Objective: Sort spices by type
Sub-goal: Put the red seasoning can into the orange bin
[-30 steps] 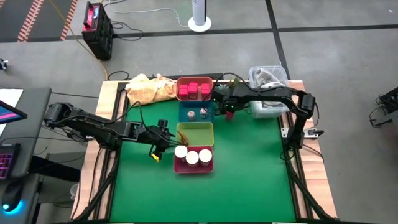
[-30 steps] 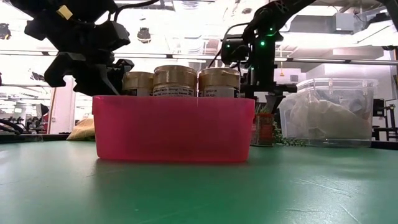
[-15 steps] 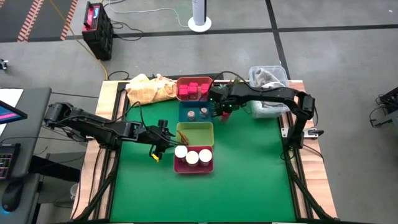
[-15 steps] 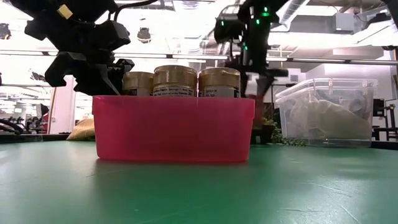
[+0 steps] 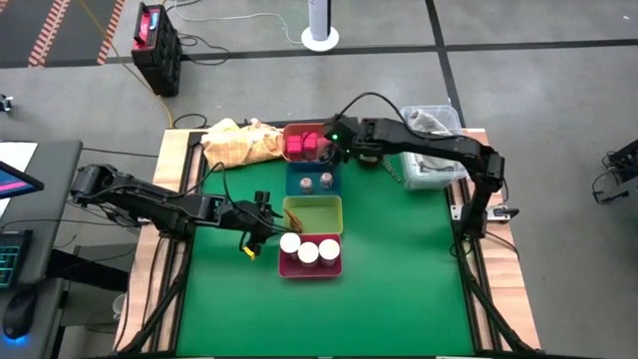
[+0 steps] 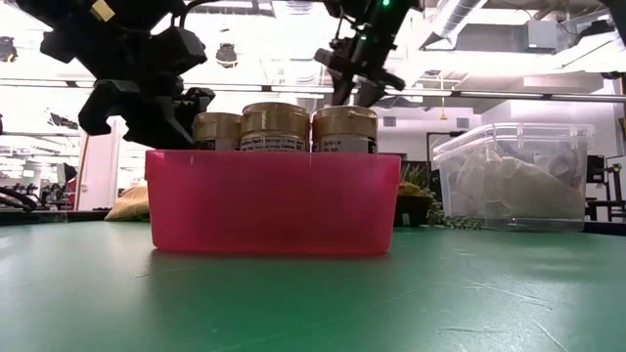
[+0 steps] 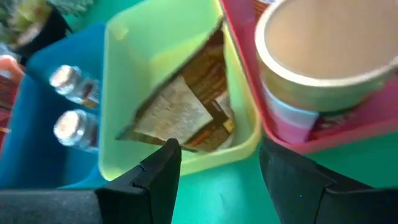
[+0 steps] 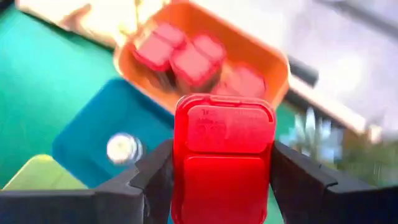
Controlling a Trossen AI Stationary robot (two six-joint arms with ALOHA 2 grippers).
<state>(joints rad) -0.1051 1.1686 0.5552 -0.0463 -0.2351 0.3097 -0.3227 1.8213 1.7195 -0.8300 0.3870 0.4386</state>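
Four trays stand in a row on the green mat. The red tray (image 5: pixel 312 130) holds magenta packs (image 8: pixel 177 56). The blue tray (image 5: pixel 299 182) holds two grey-topped shakers (image 7: pixel 68 102). The yellow-green tray (image 5: pixel 313 204) holds brown-orange packets (image 7: pixel 183 109). The pink tray (image 6: pixel 274 200) holds three tan-lidded jars (image 5: pixel 308 251). My right gripper (image 8: pixel 222 162) hangs over the gap between the red and blue trays, shut on one more magenta pack (image 8: pixel 222 134). My left gripper (image 7: pixel 217 180) is open, low beside the left side of the yellow-green and pink trays. My right gripper pinches the magenta pack by its two opposite side walls (image 8: pixel 180 155), one finger (image 8: pixel 152 177) on each side. The fingers point down from above. The pack is lifted clear, above the trays, its flat face toward the wrist camera.
A clear plastic bin (image 5: pixel 429 150) with crumpled contents stands at the far right corner. A yellow bag (image 5: pixel 239 143) lies at the far left. A small green plant (image 6: pixel 416 191) sits behind the pink tray. Bare green mat (image 5: pixel 399 269) spreads near and right of the trays.
My right gripper has risen from the mat right of the blue tray and swung toward the far-left, above the red tray's near edge. The magenta pack went with it, lifted clear of the table. My left arm has kept still.
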